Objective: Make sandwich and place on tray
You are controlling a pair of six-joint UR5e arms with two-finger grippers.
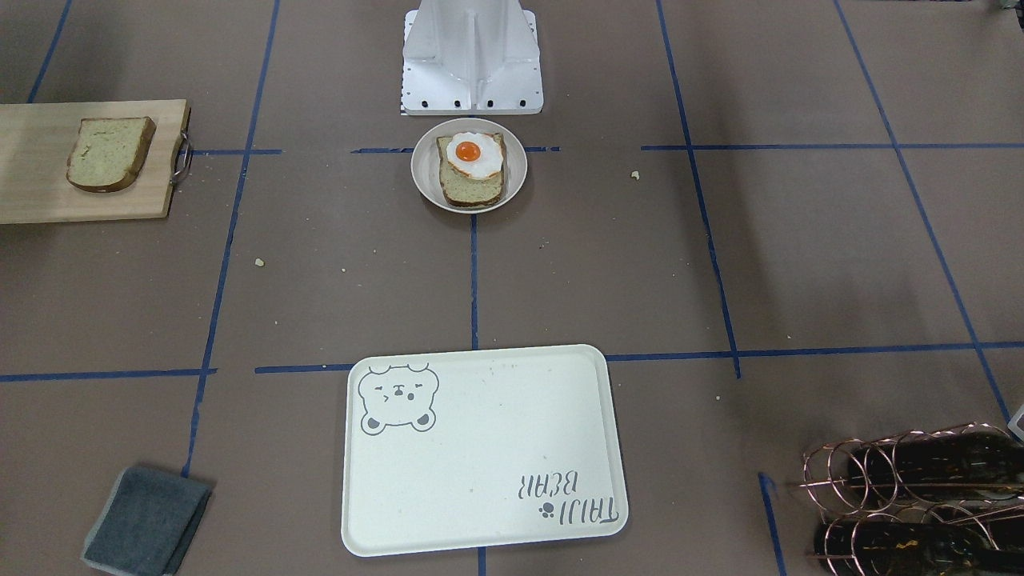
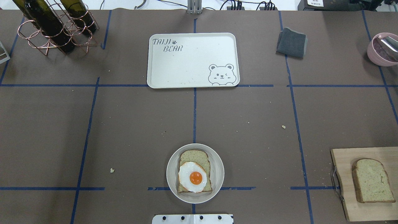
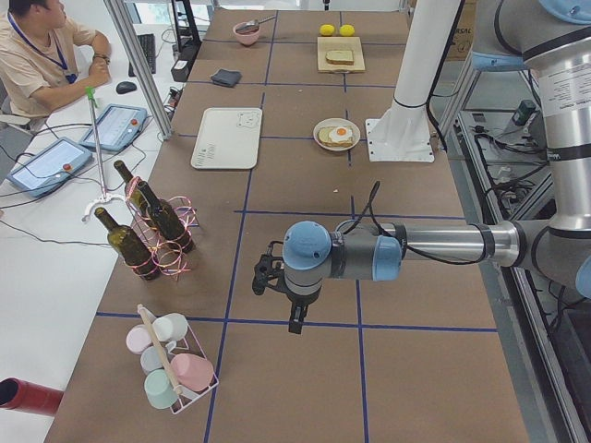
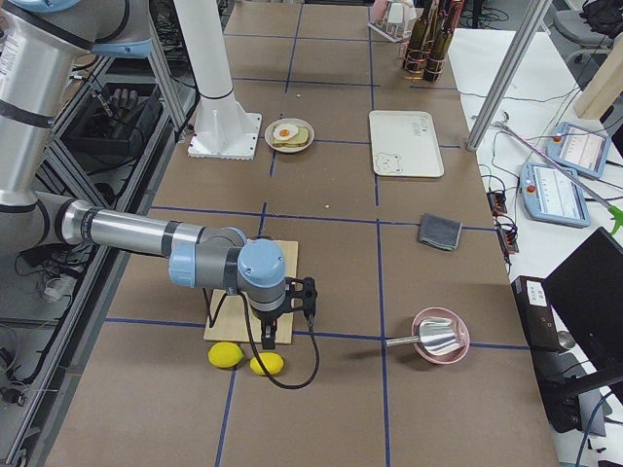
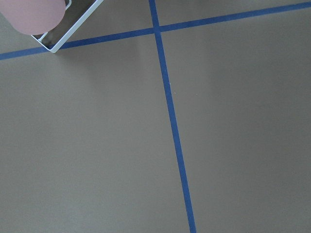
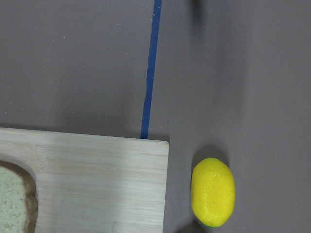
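One bread slice (image 2: 194, 158) lies in a round white bowl (image 2: 170, 174) near the robot base, with a fried egg (image 2: 192, 176) on top of it. A second bread slice (image 2: 372, 180) lies on the wooden cutting board (image 2: 345, 186) at the right. It also shows in the right wrist view (image 6: 14, 199). The cream tray (image 2: 186, 62) with the bear drawing lies at the far middle with nothing on it. My left gripper (image 3: 295, 321) and right gripper (image 4: 270, 338) show only in the side views, the left far from the food, the right above the cutting board. I cannot tell whether they are open or shut.
A copper rack of wine bottles (image 2: 53, 25) stands far left and a folded grey cloth (image 2: 291, 42) far right. A pink bowl with a metal scoop (image 2: 382, 49) sits at the right edge. Two lemons (image 4: 243, 358) lie by the board. A cup rack (image 3: 175, 369) stands near the left arm.
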